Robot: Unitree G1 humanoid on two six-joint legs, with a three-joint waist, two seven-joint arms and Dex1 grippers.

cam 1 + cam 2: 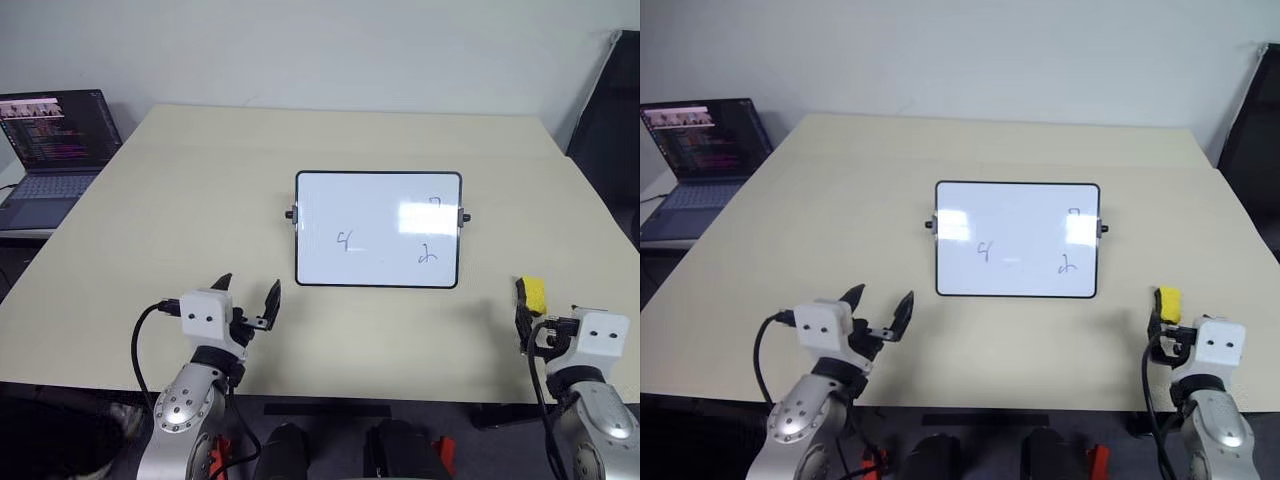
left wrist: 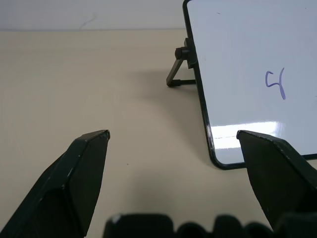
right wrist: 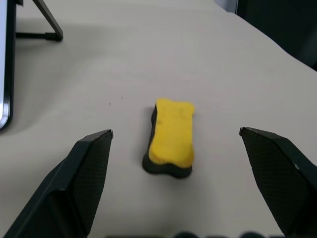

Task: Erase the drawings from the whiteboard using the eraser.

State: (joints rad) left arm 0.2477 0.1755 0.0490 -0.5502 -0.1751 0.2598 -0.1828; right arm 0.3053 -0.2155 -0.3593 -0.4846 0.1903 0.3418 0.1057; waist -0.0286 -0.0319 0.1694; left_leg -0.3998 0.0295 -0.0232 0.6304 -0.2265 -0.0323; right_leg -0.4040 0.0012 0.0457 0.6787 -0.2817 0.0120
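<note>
The whiteboard (image 1: 378,228) stands propped on its stand at the middle of the table, with thin drawings on it: a "4" (image 1: 344,240), a "2" (image 1: 427,254) and a faint mark (image 1: 434,202) at its upper right. The eraser (image 3: 170,139), a yellow block on a black base, lies on the table to the right of the board, near the front edge. My right gripper (image 3: 174,133) is open just in front of the eraser, lined up with it and not touching it. My left gripper (image 1: 248,287) is open and holds nothing, in front of the board's lower left corner (image 2: 218,161).
An open laptop (image 1: 50,150) sits on a lower surface past the table's left edge. A dark object (image 1: 615,130) stands off the right side of the beige table (image 1: 200,190). The table's front edge runs just under both grippers.
</note>
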